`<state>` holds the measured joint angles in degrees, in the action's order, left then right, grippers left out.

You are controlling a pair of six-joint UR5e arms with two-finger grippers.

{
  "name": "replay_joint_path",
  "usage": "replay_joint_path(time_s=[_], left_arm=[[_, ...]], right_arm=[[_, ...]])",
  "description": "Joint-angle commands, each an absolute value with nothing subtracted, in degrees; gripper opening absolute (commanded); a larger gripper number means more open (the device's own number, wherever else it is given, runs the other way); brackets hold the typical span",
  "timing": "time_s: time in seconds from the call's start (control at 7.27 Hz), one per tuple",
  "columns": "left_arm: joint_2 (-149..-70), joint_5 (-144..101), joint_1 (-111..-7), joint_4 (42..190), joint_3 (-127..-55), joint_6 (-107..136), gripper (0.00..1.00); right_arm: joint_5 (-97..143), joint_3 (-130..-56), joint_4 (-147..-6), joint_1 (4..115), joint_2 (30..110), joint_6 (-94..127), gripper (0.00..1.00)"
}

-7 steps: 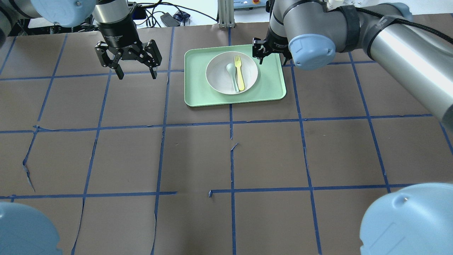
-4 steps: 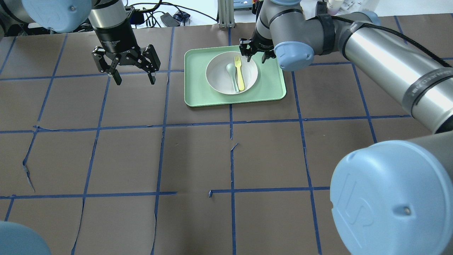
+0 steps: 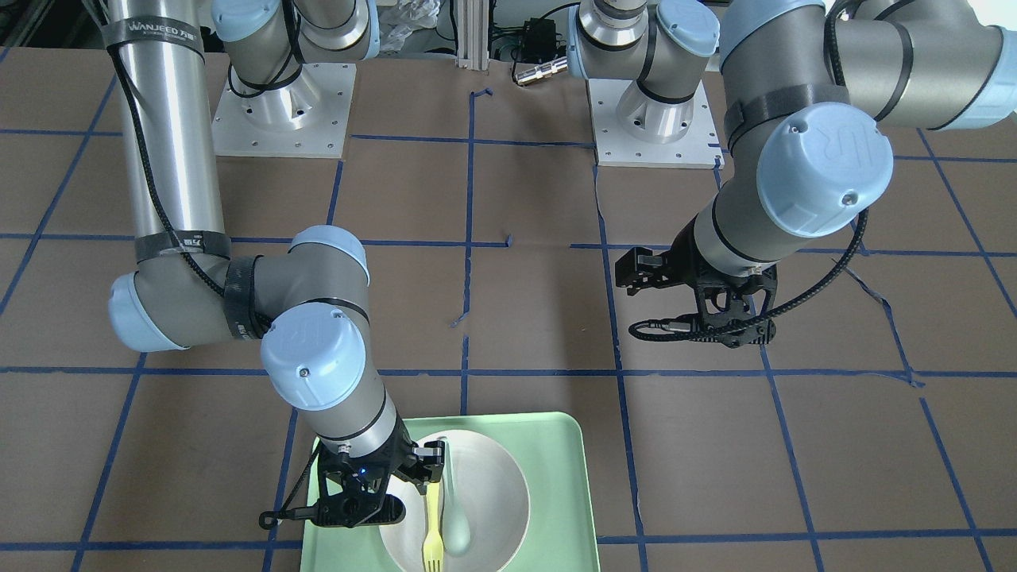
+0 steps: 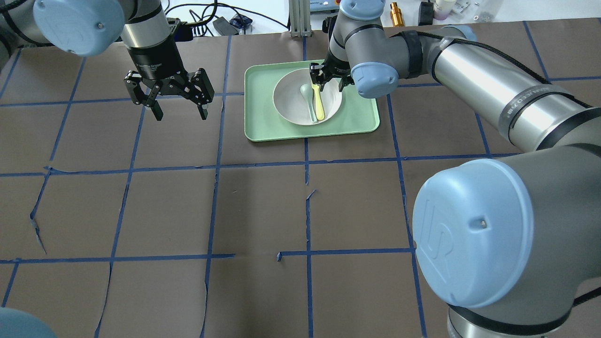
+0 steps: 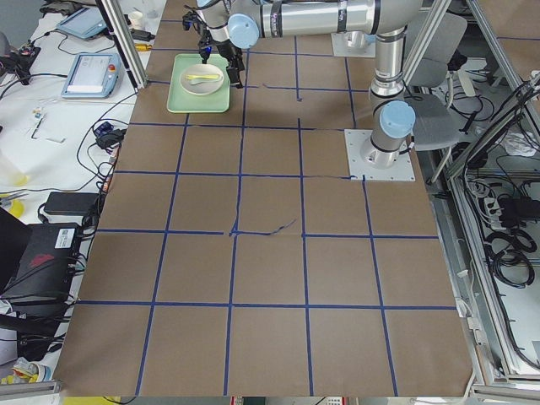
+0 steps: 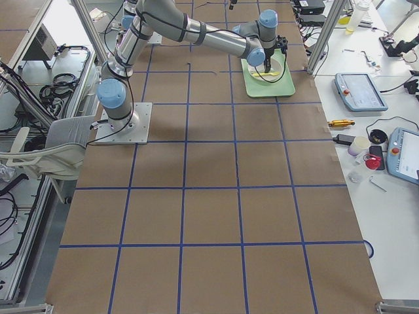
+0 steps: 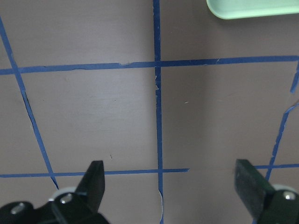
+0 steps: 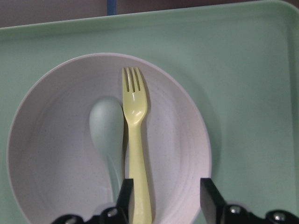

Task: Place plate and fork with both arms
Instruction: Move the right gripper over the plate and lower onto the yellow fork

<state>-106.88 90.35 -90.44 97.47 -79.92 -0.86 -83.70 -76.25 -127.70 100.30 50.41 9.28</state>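
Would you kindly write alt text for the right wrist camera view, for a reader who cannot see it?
The right gripper is closing, its two black fingers straddling the handle of a pale-yellow fork lying in a white plate. A grey-green spoon lies alongside the fork, and the plate sits on a mint-green tray.

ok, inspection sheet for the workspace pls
Surface: brown paper table, blue tape grid, several tears.
Job's things: fork lies in plate, on tray.
Clutter: spoon in plate beside fork.
Grippers: left gripper open above table; right gripper closing, fingers either side of fork handle.
Cables: black cable strapped along right arm.
Surroundings: pendants beside table.
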Motion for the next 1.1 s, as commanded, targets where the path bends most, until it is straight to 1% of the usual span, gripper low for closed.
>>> replay_joint_path(time_s=[0.0, 0.14, 0.41, 0.96], left_arm=[[-106.7, 90.4, -90.4, 97.4, -80.9, -0.8, 1.00], [-106.7, 90.4, -90.4, 97.4, -81.3, -0.8, 1.00], [-106.7, 90.4, -90.4, 97.4, -81.4, -0.8, 1.00], [-106.3, 90.4, -90.4, 96.7, -82.5, -0.8, 1.00]], right_arm=[[-83.6, -76.2, -127.7, 100.5, 49.0, 6.2, 0.57], [-83.6, -76.2, -127.7, 101.3, 48.5, 6.2, 0.54], [-83.6, -76.2, -127.7, 101.8, 48.2, 6.2, 0.41], [-83.4, -76.1, -128.1, 101.9, 46.8, 6.3, 0.44]])
